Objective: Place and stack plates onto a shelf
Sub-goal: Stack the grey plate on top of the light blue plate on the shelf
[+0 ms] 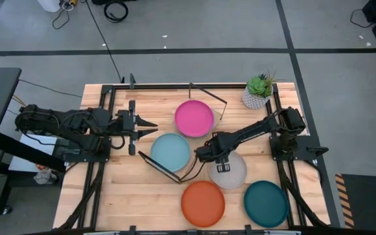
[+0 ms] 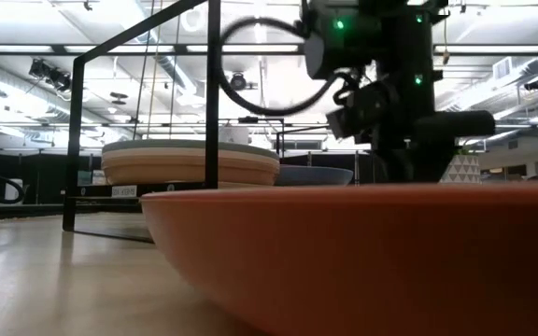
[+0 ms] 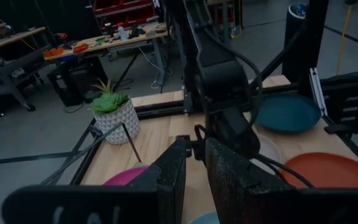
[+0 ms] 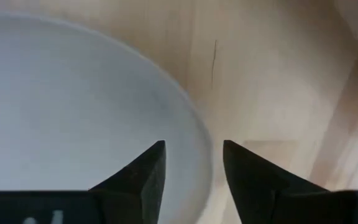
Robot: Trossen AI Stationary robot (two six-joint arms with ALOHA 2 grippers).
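Even, bright overhead light fills the high view; the table (image 1: 142, 196) reads pale and clean, and shadows under the arms are short and soft. In the low view, ceiling light strips glare white behind everything, so the arm above the orange plate (image 2: 362, 252) stands nearly as a silhouette, with small green lamps glowing on it. That plate sits so close to the lens that its rim is soft and out of focus. The left wrist view is dim and cool, the room beyond murky. In the right wrist view, the grey plate (image 4: 73, 112) just ahead of the right hand (image 4: 193, 155) is blurred, its edge smeared; the fingers (image 4: 143, 171) are dark.
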